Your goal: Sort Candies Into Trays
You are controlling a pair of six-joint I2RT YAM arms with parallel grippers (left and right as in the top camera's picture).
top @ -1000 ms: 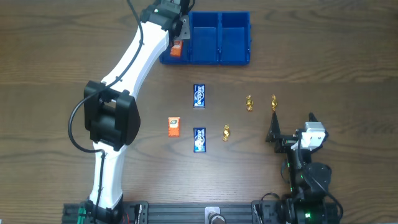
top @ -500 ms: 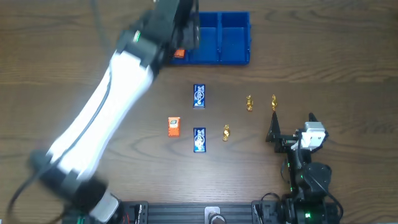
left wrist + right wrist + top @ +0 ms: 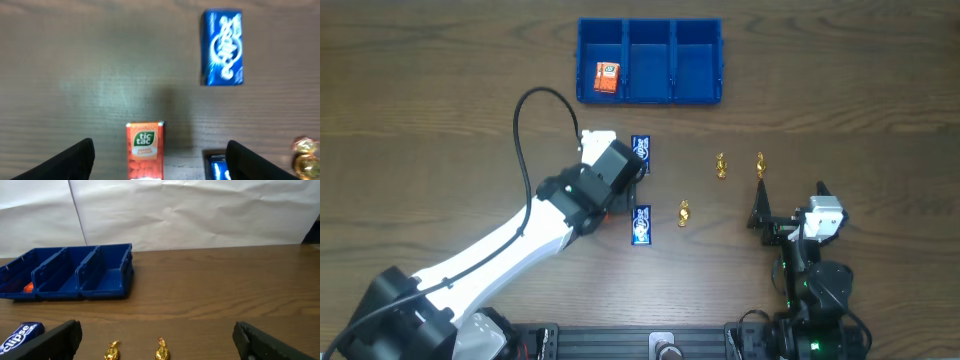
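Top view puts the blue tray (image 3: 650, 98) at 12 o'clock on the wooden table (image 3: 860, 110), with its three compartments side by side. An orange box (image 3: 607, 77) lies in the compartment toward 9 o'clock.

The left arm rises from the 7 o'clock corner to the table's middle. In its wrist view, the left gripper (image 3: 160, 145) hangs over a second orange box (image 3: 145, 150). Its fingers are spread wide and hold nothing, and bare wood shows between each finger and the box.

Just at 3 o'clock of that box lies the lower blue pack (image 3: 640, 225), and the upper blue pack (image 3: 640, 150) sits at 12 o'clock of it. A gold candy (image 3: 684, 212) rests at 3 o'clock of the lower pack. A second gold candy (image 3: 721, 165) and a third gold candy (image 3: 760, 163) lie side by side at 3 o'clock of the upper pack.

The right gripper (image 3: 790, 200) stands at 4 o'clock on the table, near the third gold candy and at 6 o'clock of it. Its fingers are wide apart and hold nothing.
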